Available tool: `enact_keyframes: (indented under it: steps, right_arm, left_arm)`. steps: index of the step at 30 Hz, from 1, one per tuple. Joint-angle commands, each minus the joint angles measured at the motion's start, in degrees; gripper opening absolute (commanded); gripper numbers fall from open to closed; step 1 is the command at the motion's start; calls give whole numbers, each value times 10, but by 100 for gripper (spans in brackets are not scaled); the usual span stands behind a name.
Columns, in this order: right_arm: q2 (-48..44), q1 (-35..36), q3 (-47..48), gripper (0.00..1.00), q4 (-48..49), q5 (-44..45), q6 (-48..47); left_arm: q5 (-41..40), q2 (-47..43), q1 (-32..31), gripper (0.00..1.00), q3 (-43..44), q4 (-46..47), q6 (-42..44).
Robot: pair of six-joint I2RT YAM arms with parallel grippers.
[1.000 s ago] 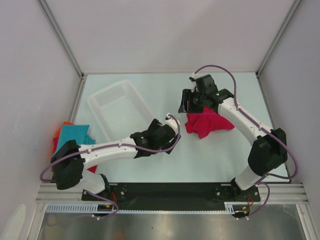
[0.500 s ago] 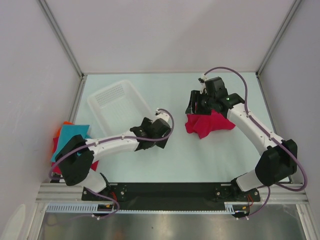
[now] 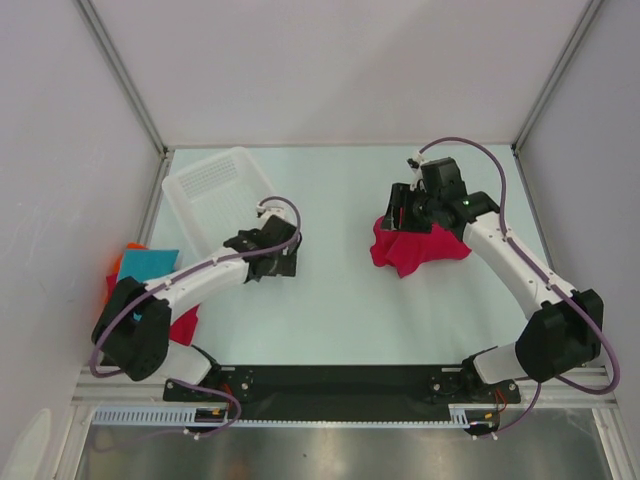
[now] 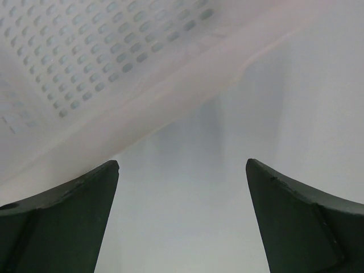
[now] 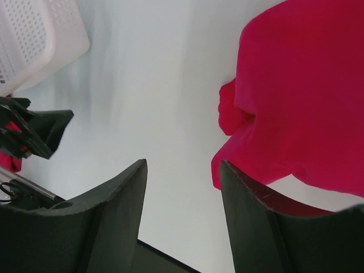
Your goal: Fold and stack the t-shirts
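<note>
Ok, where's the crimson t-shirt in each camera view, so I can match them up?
Top external: the crimson t-shirt lies bunched on the table, right of centre.
Left wrist: not in it.
Right wrist: the crimson t-shirt fills the upper right.
Shared landmark: the white mesh basket, upper left in all three views.

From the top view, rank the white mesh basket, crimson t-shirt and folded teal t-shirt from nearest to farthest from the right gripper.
1. crimson t-shirt, at the right gripper.
2. white mesh basket, back left.
3. folded teal t-shirt, far left edge.
</note>
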Motion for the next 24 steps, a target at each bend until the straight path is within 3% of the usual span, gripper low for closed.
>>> enact_keyframes:
  steps: [1,6,15,20,24]
  right_arm:
    - [-20,-9,-4,59,5,-13,-14]
    - [-14,-12,-6,59,10,-23,-18]
    - [0,-15,-4,59,10,-24,-31]
    - [15,-17,-3,59,21,-37,-27]
    - [28,-13,5,58,28,-46,-16]
  left_arm:
    - [4,-45,79,99,-12,-50,-66]
    - [24,-32,170,100,-15,-73,-82]
    - [81,-55,271,99,-5,-47,-92]
    - [80,-66,244,98,57,-56,-63]
    - [49,-96,158,98,85,-34,-34]
